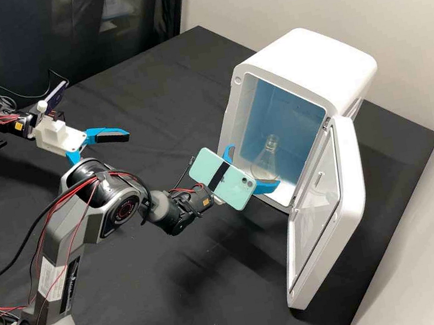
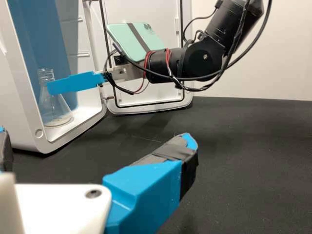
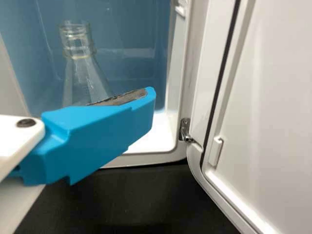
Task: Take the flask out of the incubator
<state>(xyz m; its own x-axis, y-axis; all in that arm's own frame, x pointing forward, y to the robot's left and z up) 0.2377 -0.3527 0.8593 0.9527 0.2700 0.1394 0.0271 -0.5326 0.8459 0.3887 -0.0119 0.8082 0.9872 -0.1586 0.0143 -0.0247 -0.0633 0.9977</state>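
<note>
A clear glass flask (image 1: 271, 154) stands upright on the floor of the white incubator (image 1: 317, 63), whose inside is blue. The incubator's door (image 1: 322, 205) hangs open to the right. My right gripper (image 1: 249, 171) is at the incubator's opening, open, its fingers spread just in front of the flask and holding nothing. In the right wrist view one blue finger (image 3: 97, 131) lies before the flask (image 3: 80, 63). The left wrist view has the flask (image 2: 51, 102) with a right finger (image 2: 73, 83) level with its shoulder. My left gripper (image 1: 93, 145) hovers open over the bench, far to the left.
The black bench (image 1: 171, 92) stretches left and in front of the incubator. Red and black cables trail along both arms. A mint-green phone (image 1: 222, 178) is strapped on the right wrist. The open door (image 3: 263, 122) stands close beside the right gripper.
</note>
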